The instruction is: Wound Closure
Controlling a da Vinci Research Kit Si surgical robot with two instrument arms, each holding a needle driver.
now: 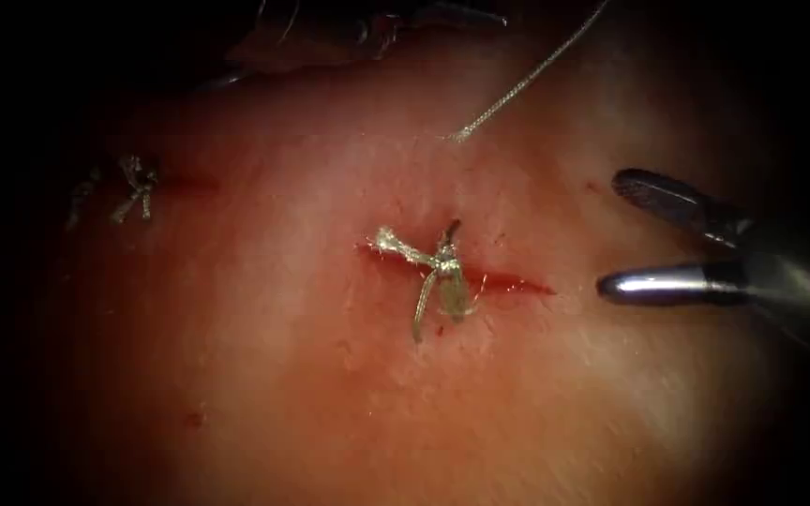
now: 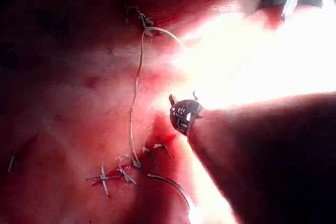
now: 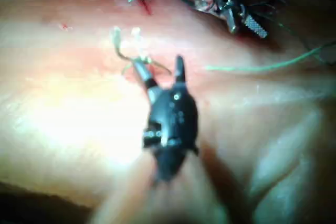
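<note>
- Your right tool (image 1: 611,234) comes in from the right side of the endoscope view. Its two jaws are spread wide apart and hold nothing.
- The right tool's tips hang just to the right of the cut (image 1: 508,279), close to its right end, and you cannot tell if they touch the tissue (image 1: 330,394).
- In the right wrist view you see the same right tool (image 3: 163,74) with its jaws apart, close to the knot (image 3: 137,59).
- Your left tool (image 3: 231,11) shows in the right wrist view, far from the knot. You cannot tell if its jaws are open or closed.
- A tied knot (image 1: 442,272) sits on the middle of the cut, with short cut ends of thread (image 1: 421,309) sticking out.
- A second knot (image 1: 135,187) sits well off to the left on the tissue.
- A loose thread (image 1: 527,80) lies on the tissue above the cut, with its free end near the middle.
- A little red fluid (image 1: 517,281) lines the cut to the right of the knot.
- You cannot make out the needle for sure.
</note>
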